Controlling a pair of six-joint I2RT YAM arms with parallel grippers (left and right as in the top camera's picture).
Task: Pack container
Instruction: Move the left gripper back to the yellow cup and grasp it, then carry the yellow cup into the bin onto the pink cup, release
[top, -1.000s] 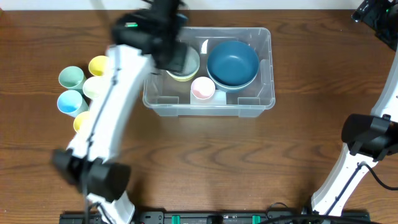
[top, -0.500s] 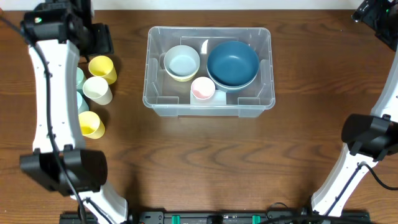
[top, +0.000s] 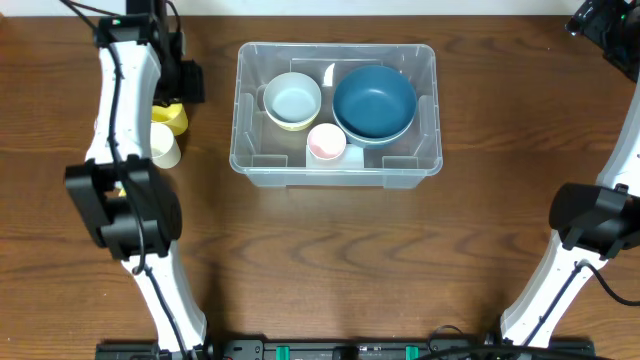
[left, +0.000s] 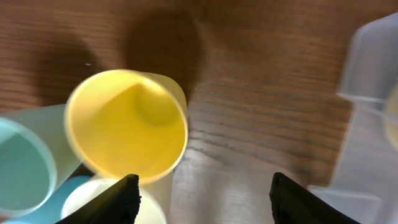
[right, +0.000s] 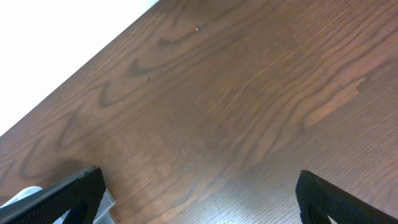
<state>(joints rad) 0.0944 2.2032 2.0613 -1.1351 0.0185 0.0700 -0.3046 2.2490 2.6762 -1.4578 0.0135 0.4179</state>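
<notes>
The clear plastic container (top: 336, 178) stands at the table's middle back. It holds a blue bowl (top: 374, 102), a yellow bowl (top: 293, 101) and a pink cup (top: 326, 143). My left gripper (top: 185, 80) is open and empty, just left of the container, above a yellow cup (top: 172, 117) and a cream cup (top: 163, 148). In the left wrist view the open fingers (left: 202, 199) hover over the yellow cup (left: 127, 124), with the cream cup (left: 112, 202) and a teal cup (left: 22, 168) beside it. My right gripper (top: 600, 25) is open and empty at the far right back.
The container's corner (left: 373, 93) shows at the right of the left wrist view. The left arm hides the other cups in the overhead view. The right wrist view shows its fingers (right: 199, 193) over bare wood.
My left arm has swung left, away from the container, and now hangs over the cups near the yellow cup. The right arm has not moved.
</notes>
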